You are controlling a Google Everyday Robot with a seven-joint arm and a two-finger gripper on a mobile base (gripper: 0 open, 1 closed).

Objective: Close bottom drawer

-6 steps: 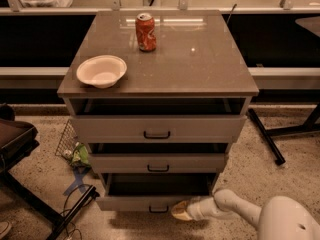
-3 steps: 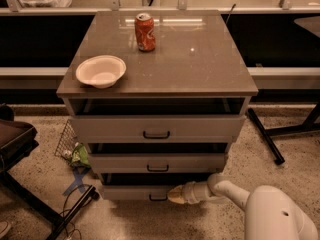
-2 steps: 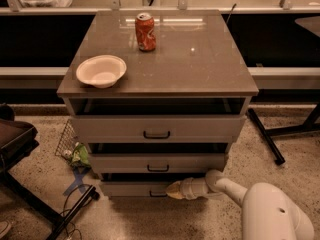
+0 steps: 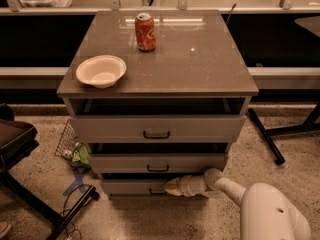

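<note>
Nearest to us, at the cabinet's (image 4: 239,105) lower right corner, the white arm (image 4: 270,211) reaches in low toward its foot. At the arm's end the gripper (image 4: 172,186) lies against the front of the bottom drawer (image 4: 130,186), just right of the middle of that front, where the small black handle is partly hidden behind it. The jaws look drawn together to a tapered tip, and they hold nothing.

The bottom drawer sits lowest in the cabinet. A dark strip shows above its front, so we judge it close to home but perhaps not fully seated. The push is the step in hand.

Next we would keep the tip square on the front and press straight into the cabinet until the front stops, taking care not to slide sideways off it.

Higher up the cabinet are the middle drawer (image 4: 200,162) and the top drawer (image 4: 200,128). On the worktop (image 4: 200,59) stand a white bowl (image 4: 101,70) at the left and a red can (image 4: 145,32) toward the back.
</note>
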